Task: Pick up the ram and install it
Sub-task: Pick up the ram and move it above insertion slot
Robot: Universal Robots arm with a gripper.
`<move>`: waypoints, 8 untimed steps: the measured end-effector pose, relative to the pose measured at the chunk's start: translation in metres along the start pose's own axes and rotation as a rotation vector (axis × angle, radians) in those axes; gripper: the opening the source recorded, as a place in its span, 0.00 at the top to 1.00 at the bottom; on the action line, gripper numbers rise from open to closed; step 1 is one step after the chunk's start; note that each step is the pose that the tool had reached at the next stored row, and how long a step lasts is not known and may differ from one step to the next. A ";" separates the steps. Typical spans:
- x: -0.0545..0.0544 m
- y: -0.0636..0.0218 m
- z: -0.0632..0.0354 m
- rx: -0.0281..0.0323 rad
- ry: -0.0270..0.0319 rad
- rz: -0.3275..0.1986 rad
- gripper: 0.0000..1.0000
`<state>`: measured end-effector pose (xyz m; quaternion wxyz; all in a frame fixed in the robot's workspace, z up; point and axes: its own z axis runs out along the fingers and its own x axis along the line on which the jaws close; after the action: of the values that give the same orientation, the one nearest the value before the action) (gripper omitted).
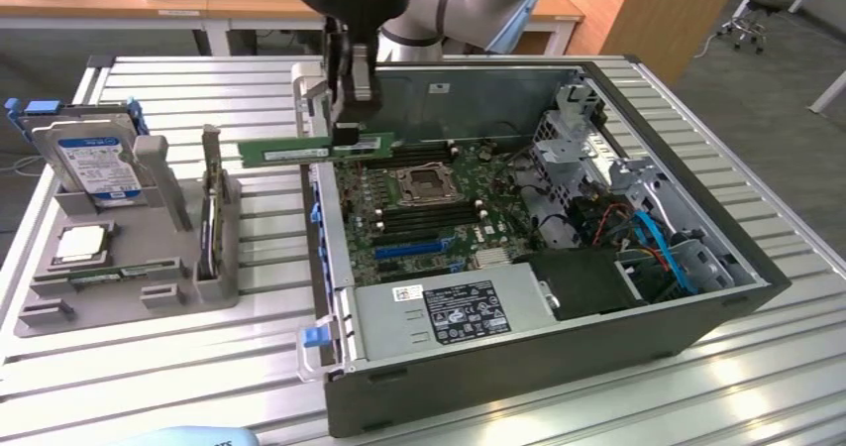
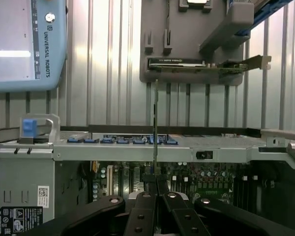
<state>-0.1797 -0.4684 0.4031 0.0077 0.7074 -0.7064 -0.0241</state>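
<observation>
My gripper is closed on the ram, holding it level above the case wall beside the motherboard. My fingers hide part of it. From the wrist it shows edge-on, chips indistinct.

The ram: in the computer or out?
Out. The end effector holds the ram in the air over the edge of the case, not in a slot.
</observation>
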 end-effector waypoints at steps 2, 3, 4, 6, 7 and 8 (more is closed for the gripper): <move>0.000 -0.0057 -0.0003 -0.0001 0.0000 0.000 0.89; 0.000 -0.0084 -0.0004 -0.0001 0.0000 0.000 0.89; 0.000 -0.0114 -0.0005 0.0000 0.0001 0.000 0.89; 0.000 -0.0167 -0.0007 0.0000 0.0000 0.000 0.89; 0.000 -0.0193 -0.0009 -0.0001 0.0000 0.000 0.89; 0.000 -0.0219 -0.0010 0.0000 0.0000 0.000 0.89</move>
<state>-0.1577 -0.4684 0.4031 0.0077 0.7074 -0.7063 -0.0241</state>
